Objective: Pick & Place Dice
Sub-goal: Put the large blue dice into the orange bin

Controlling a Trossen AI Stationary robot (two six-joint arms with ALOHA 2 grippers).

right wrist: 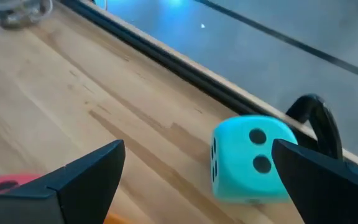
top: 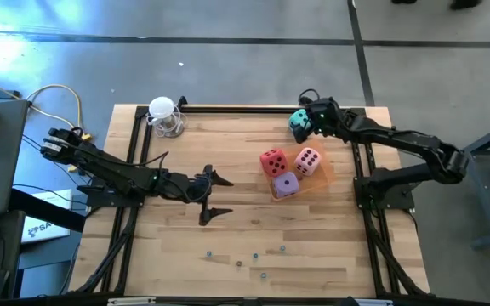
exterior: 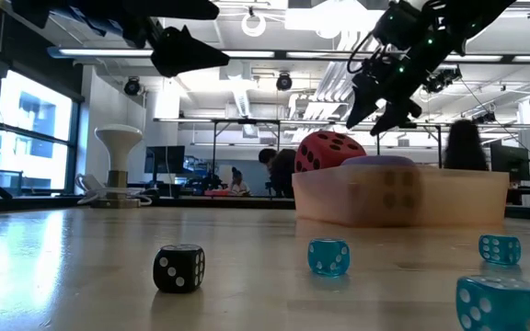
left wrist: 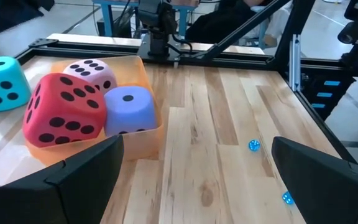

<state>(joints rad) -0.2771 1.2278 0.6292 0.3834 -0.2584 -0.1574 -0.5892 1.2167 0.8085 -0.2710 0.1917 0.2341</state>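
The translucent orange plastic tray (top: 324, 176) holds three soft cubes: the red die with dark pips (top: 272, 161), the pink die (top: 308, 161) and the purple die (top: 286, 184) (all packed close together). The teal die (top: 299, 121) lies outside the tray, near the table's far edge, with the right gripper (top: 310, 120) spread wide over it, holding nothing. The left gripper (top: 213, 196), also wide and empty, hovers well apart from the tray.

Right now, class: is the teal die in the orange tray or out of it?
Out. The teal die sits on bare wood near the table's far edge, apart from the orange tray.
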